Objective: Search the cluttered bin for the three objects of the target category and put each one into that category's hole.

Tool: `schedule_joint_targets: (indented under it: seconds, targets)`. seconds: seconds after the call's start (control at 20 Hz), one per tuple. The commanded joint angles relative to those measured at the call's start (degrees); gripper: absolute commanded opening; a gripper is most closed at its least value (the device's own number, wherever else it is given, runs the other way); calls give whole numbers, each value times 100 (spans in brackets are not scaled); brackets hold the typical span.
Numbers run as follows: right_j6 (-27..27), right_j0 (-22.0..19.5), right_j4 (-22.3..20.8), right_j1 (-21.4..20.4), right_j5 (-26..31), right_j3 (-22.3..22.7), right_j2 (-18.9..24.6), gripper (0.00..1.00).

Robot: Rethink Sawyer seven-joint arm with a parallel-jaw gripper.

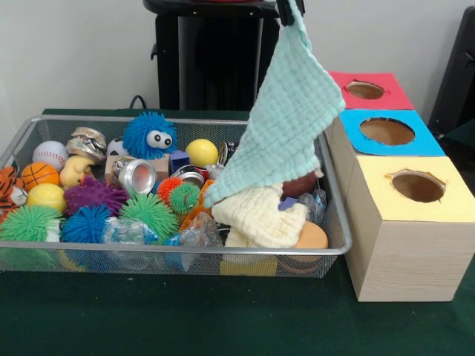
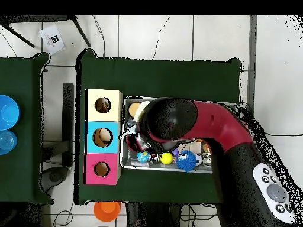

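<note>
Pale green cloth (image 1: 286, 119) hangs lifted above the right end of the wire bin (image 1: 338, 245), its top corner pinched in the closed claw (image 1: 290, 10) at the upper edge. Its lower edge drapes onto a cream cloth (image 1: 260, 215) among spiky balls and cans. Right of the bin, on the green counter (image 1: 223, 319), stands a box with yellow hole (image 1: 418, 185), blue hole (image 1: 387, 131) and red hole (image 1: 365, 90).

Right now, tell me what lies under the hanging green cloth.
Under the green cloth: a cream cloth and a brown ball, partly covered. Anything deeper is hidden.
</note>
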Motion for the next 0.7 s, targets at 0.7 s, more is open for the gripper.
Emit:
schedule_joint_targets:
  seconds: [0.7]
  targets:
    - [3,-65,-348,-158,246,519,-29,0]
